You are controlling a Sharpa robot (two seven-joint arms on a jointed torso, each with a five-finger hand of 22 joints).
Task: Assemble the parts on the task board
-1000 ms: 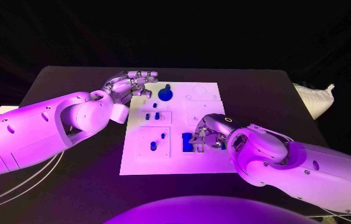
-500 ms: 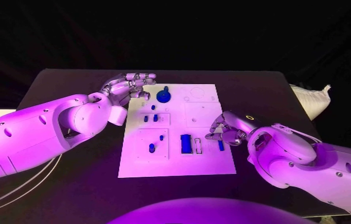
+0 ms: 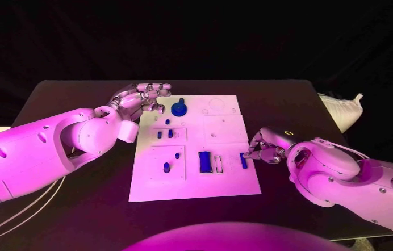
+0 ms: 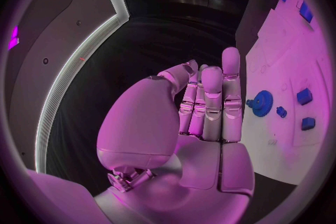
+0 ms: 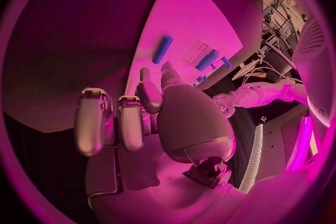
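Note:
The white task board point(image 3: 225, 129) lies mid-table. On it are a blue gear point(image 3: 179, 109), two small blue parts point(image 3: 164, 133), two more parts point(image 3: 170, 163) lower down, a blue block point(image 3: 205, 162) and a slim blue bar point(image 3: 244, 160) near its right edge. My right hand point(image 3: 263, 149) hovers just off that right edge beside the bar, fingers loosely bent and holding nothing; in the right wrist view the bar point(image 5: 162, 49) lies apart from my fingers point(image 5: 129, 120). My left hand point(image 3: 143, 97) hangs at the board's far left corner beside the gear point(image 4: 263, 102), fingers straight, empty.
A narrow empty slot point(image 3: 218, 163) sits between the block and the bar. A pale bag-like object point(image 3: 342, 110) lies at the table's right side. Black table surface point(image 3: 82, 205) surrounds the board.
My right hand has drawn away rightward from the blue block area to the board's right edge, leaving the blue bar uncovered. The left hand has hardly moved.

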